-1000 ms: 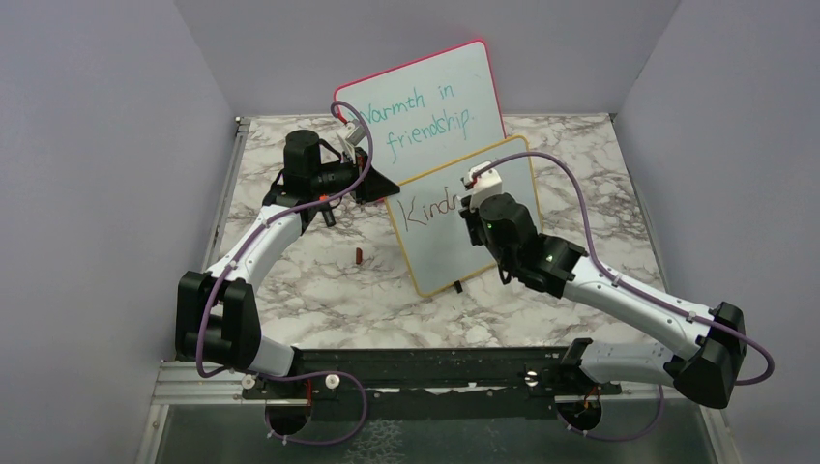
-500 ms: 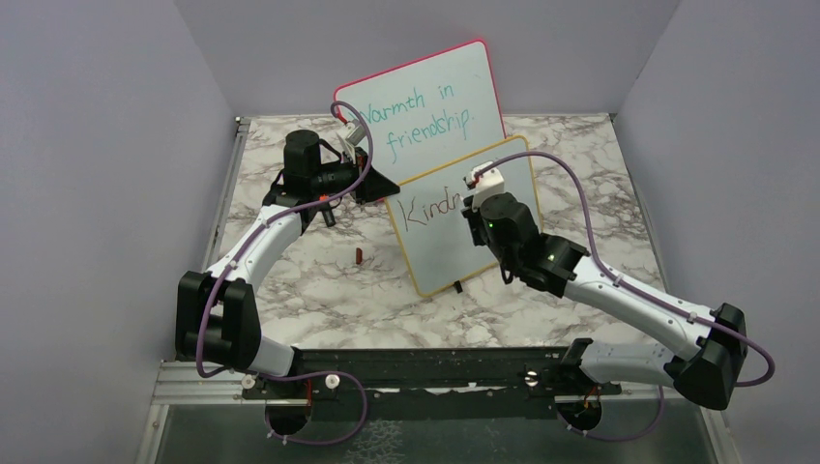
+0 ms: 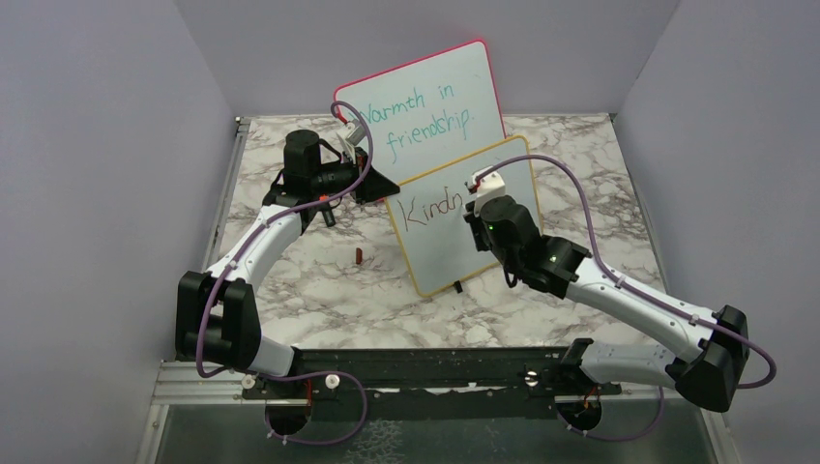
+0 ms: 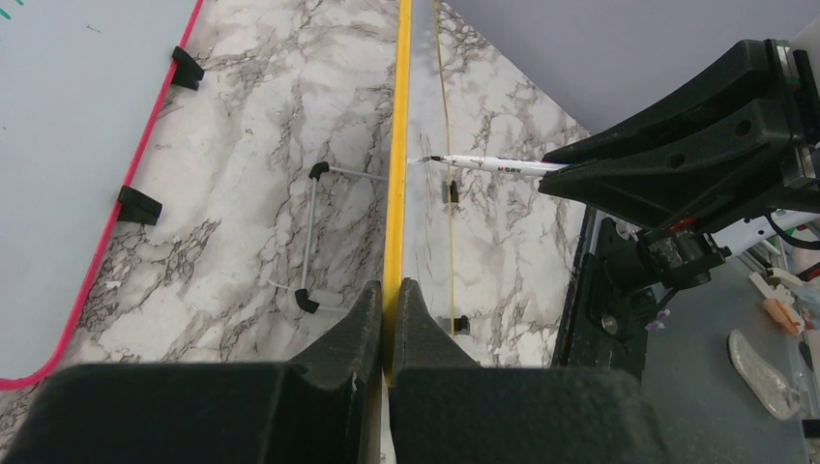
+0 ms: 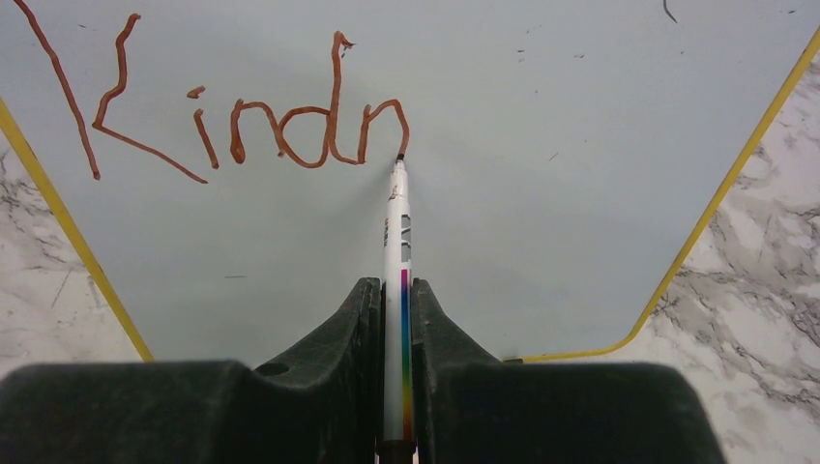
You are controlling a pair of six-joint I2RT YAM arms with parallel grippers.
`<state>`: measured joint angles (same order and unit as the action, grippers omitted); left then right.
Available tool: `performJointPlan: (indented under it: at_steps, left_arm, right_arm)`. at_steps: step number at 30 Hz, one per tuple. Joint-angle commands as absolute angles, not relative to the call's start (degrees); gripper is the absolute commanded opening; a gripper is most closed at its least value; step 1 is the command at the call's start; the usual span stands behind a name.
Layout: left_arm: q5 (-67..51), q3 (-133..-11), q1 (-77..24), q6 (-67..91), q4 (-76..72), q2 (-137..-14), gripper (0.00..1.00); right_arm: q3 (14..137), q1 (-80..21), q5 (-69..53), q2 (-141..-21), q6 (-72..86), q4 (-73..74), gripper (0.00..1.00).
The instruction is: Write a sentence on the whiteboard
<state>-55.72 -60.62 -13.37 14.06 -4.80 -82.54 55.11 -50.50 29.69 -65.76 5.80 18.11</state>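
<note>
The yellow-framed whiteboard (image 3: 440, 251) stands tilted on the marble table. My left gripper (image 3: 387, 187) is shut on its left edge; the yellow frame (image 4: 395, 174) sits between the jaws (image 4: 389, 290). My right gripper (image 3: 471, 206) is shut on a white marker (image 5: 397, 261) with a rainbow stripe. The marker tip touches the board (image 5: 541, 145) at the end of the reddish-brown letters "Kindn" (image 5: 242, 126), the start of the sentence. The marker also shows in the left wrist view (image 4: 483, 163), tip against the board.
A pink-red-framed board (image 3: 425, 97) with teal "Warmth in friendship." stands behind. A small red cap (image 3: 359, 255) lies on the table left of the whiteboard. Grey walls close in on both sides and the back.
My right gripper has moved the marker slightly right and down along the board, and a second "n" has been finished after "Kind". The left arm has not moved.
</note>
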Motion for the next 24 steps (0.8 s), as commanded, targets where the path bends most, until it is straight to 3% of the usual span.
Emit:
performJointPlan:
  at_steps: [1,24]
  left_arm:
    - [-56.6,-60.6,-14.9,11.7,-0.8,-84.1,0.0]
    - [-56.8,-60.6,-14.9,11.7,-0.6,-84.0,0.0]
  right_arm:
    - [54.7,-50.1,28.1,-65.3,6.5,20.9,0.01]
    - [53.2,-48.6,29.9,-63.4,4.8,11.7,0.01]
